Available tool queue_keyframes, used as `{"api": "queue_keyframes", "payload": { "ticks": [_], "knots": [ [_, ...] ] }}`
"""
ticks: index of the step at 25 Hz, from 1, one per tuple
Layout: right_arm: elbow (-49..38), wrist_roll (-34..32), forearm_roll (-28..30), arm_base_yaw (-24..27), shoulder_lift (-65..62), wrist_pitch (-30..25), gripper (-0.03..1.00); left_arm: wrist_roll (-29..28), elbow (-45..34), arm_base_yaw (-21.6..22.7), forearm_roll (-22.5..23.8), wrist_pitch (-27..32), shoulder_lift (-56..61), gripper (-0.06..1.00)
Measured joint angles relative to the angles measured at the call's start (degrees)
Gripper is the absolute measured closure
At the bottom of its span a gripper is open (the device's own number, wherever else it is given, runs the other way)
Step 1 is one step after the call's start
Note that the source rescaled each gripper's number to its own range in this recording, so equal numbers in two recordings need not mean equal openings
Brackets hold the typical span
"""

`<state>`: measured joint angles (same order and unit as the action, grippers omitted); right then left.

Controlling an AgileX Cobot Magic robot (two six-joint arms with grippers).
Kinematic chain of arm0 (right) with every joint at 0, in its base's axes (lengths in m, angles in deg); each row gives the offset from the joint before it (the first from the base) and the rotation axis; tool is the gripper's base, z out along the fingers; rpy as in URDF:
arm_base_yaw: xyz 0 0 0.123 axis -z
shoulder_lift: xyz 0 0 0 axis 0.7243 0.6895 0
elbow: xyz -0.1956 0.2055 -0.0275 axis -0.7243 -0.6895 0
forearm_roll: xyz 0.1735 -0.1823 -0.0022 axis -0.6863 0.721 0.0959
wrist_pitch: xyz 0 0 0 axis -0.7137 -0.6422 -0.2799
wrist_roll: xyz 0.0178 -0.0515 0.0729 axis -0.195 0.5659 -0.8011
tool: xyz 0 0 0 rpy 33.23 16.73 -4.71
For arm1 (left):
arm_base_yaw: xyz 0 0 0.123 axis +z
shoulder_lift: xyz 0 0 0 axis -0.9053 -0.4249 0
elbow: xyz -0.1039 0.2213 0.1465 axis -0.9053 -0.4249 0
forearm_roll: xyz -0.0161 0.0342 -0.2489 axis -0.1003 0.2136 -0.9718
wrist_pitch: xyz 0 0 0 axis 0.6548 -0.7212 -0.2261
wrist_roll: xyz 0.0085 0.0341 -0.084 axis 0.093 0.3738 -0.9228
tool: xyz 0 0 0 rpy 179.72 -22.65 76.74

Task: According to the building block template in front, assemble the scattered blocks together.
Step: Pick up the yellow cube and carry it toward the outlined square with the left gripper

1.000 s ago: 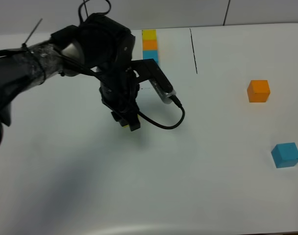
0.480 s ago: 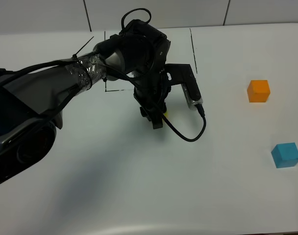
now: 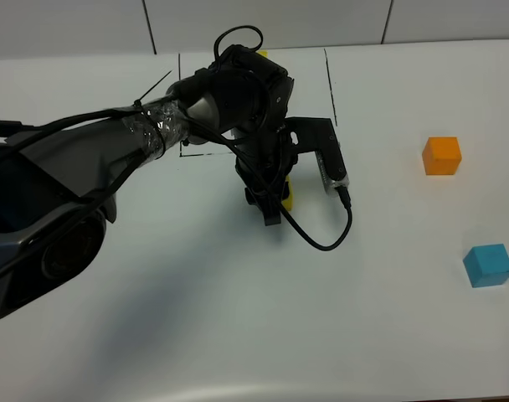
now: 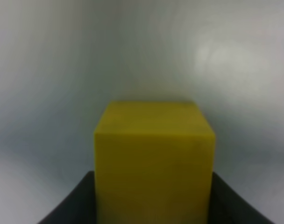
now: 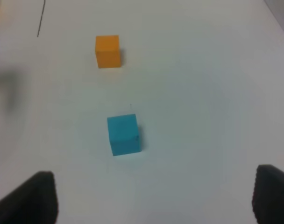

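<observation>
**White table (image 3: pixel 154 335): left gripper (image 3: pixel 275 201) holds the yellow block (image 3: pixel 287 198)**

White and plain, the table has thin black lines (image 3: pixel 330 84) drawn on its far part. The left arm (image 3: pixel 112 142) reaches from the left edge to the middle. Its wrist is bent down, so the gripper points at the surface just in front of the drawn frame. A black cable (image 3: pixel 321 239) hangs in a loop from the wrist toward the right.

The left gripper is closed on the yellow block. In the left wrist view the block fills the space between the two dark fingers (image 4: pixel 79 207), with the white table behind it. I cannot tell if the block touches the table or is a little above it. The template (image 3: pixel 261 54) is almost fully hidden behind the arm, and only a small yellow piece shows at the far edge. The orange block (image 3: pixel 441 156) and the blue block (image 3: pixel 488 265) lie on the right side, well apart from this gripper, with the orange one farther back. The right gripper (image 5: pixel 158 198) stands wide, with nothing between its fingers, above the table near these two blocks.

One second ago the arm was more to the left and the whole template was visible: yellow, orange, blue. Now the arm has moved to the right and covers it. The orange and blue blocks have not moved.
</observation>
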<state>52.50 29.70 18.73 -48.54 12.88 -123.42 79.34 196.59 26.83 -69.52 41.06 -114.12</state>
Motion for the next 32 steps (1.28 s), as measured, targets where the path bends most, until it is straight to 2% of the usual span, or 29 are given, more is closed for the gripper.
{"api": "queue_keyframes", "payload": {
  "ticks": [12, 14, 16, 21, 23, 26, 29, 32],
  "knots": [
    [0.0, -0.12, 0.0, 0.0, 0.0, 0.0, 0.26, 0.29, 0.3, 0.0, 0.0, -0.66, -0.28, 0.93],
    [0.0, -0.12, 0.0, 0.0, 0.0, 0.0, 0.26, 0.29, 0.3, -0.05, 0.08, -0.97, -0.41, 0.89],
    [0.0, -0.12, 0.0, 0.0, 0.0, 0.0, 0.26, 0.29, 0.3, -0.05, 0.26, -1.44, -1.29, 0.78],
    [0.0, -0.17, 0.0, 0.0, 0.0, 0.0, 0.26, 0.33, 0.12, -0.05, 1.0, 0.44, -1.86, 0.33],
    [0.0, -0.17, 0.0, 0.0, 0.0, 0.0, 0.26, 0.33, 0.12, -0.05, 1.03, 1.85, -1.58, 0.18],
    [0.0, -0.17, 0.0, 0.0, 0.0, 0.0, 0.26, 0.08, 0.12, -0.05, 1.03, 4.0, -0.13, 0.08],
    [0.0, -0.17, 0.0, 0.0, 0.0, 0.0, 0.26, -1.68, 0.12, -0.05, 1.03, 6.18, 2.5, 0.06],
    [0.0, -0.17, 0.0, 0.0, 0.0, 0.0, 0.26, -6.1, 0.12, -0.05, 1.03, 8.34, 5.56, 0.06]
  ]
}}
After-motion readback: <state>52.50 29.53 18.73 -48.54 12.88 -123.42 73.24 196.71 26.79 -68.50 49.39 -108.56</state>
